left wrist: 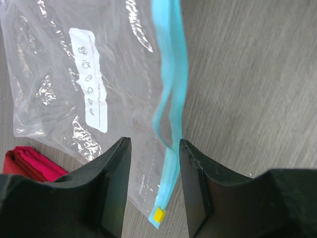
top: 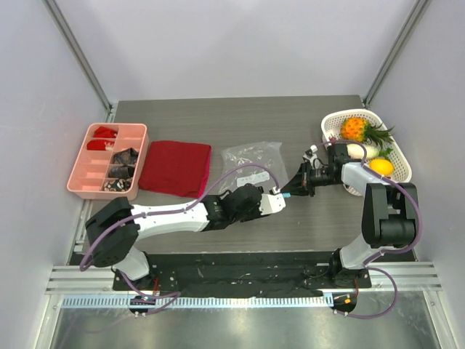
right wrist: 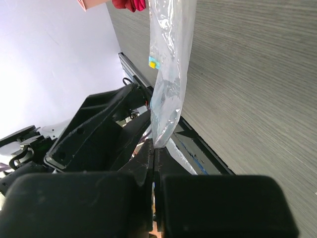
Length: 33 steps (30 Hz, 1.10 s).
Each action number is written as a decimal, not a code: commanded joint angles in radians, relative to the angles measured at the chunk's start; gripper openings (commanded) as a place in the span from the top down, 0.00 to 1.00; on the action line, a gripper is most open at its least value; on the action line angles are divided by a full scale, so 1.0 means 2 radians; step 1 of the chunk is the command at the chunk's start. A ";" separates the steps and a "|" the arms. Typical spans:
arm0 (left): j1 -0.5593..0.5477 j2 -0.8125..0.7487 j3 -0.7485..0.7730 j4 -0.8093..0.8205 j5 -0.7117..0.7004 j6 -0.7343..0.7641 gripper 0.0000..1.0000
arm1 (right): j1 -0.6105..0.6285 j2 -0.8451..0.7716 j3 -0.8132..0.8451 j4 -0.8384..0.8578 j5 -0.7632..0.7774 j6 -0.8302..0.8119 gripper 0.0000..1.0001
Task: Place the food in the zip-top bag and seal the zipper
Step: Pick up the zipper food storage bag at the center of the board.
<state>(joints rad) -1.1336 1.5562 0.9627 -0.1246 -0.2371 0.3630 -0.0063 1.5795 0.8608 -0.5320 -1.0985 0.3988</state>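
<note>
- Straddling the zipper (left wrist: 171, 74) with the left gripper (left wrist: 153, 145): jaws standing roughly half apart, one finger on each side of the teal strip, not pressing on it and gripping nothing
- Pinching one edge of the bag (right wrist: 171, 49) with the right gripper (right wrist: 154, 148): jaws pressing fully together on the clear plastic, film stretching away from the fingertips
- Lying mostly flat on the grey table (top: 218, 116), about mid-table: the bag, white label (left wrist: 91, 82) facing up, mouth edge lifting toward the two grippers
- Looking parted along part of the zipper in the left wrist view: two teal tracks splitting, then meeting again near a small yellow mark (left wrist: 158, 214) at the near end; slightly blurred
- Sitting in the white basket (top: 334, 116) at far right, well apart from the bag: pineapple (top: 354, 129), radish (top: 361, 150), orange (top: 381, 166)
- Resting left of the bag: folded red cloth (top: 176, 168), just beside the pink tray (top: 78, 156)
</note>
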 commanded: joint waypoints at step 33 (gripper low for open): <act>0.088 0.158 0.441 -0.371 -0.037 -0.446 1.00 | -0.018 -0.071 0.237 -0.082 0.194 -0.081 0.02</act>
<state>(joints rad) -0.9672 1.8549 1.8137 -0.7422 -0.2459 -0.3595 -0.0345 1.5242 1.3846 -0.6895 -0.7822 0.2649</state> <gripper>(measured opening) 0.011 0.980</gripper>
